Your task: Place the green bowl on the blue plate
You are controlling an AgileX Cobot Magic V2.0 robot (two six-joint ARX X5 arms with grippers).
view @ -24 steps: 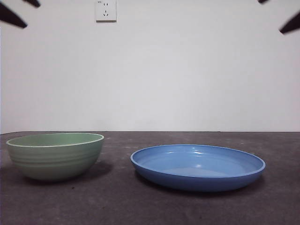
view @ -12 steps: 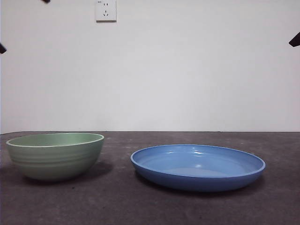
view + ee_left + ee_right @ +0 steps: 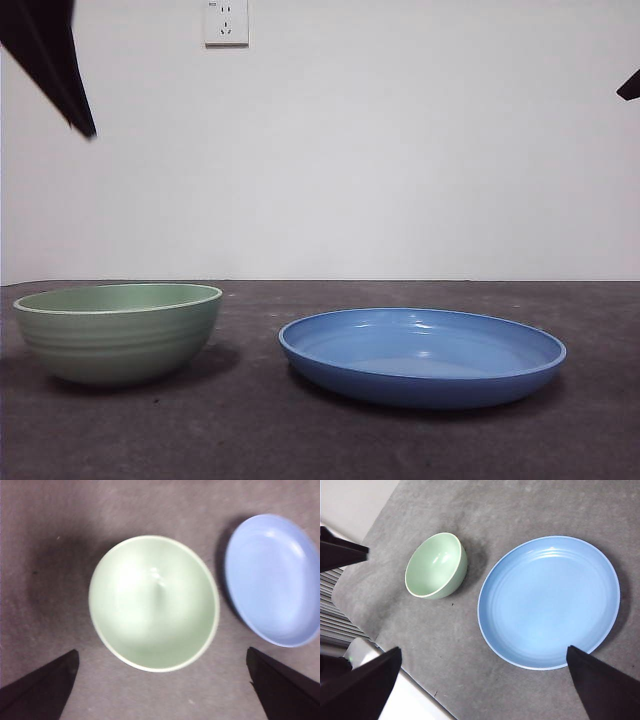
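Observation:
The green bowl (image 3: 118, 332) stands upright and empty on the left of the dark table. The blue plate (image 3: 422, 355) lies to its right with a small gap between them. My left gripper (image 3: 161, 652) hangs open high over the bowl (image 3: 154, 602), its jaws spread less wide than the rim, with the plate (image 3: 275, 580) off to one side. One of its jaws shows as a black wedge (image 3: 50, 55) at the front view's top left corner. My right gripper (image 3: 484, 649) is open, high above the plate (image 3: 549, 601) and the bowl (image 3: 436, 565).
A white wall with a socket (image 3: 226, 22) rises behind the table. In the right wrist view the table's edge (image 3: 410, 680) runs close to the bowl's side. A black tip of the right arm (image 3: 630, 85) sits at the front view's right edge.
A large black jaw has come down into the front view's top left corner, where only small tips showed before. The bowl and plate have not moved.

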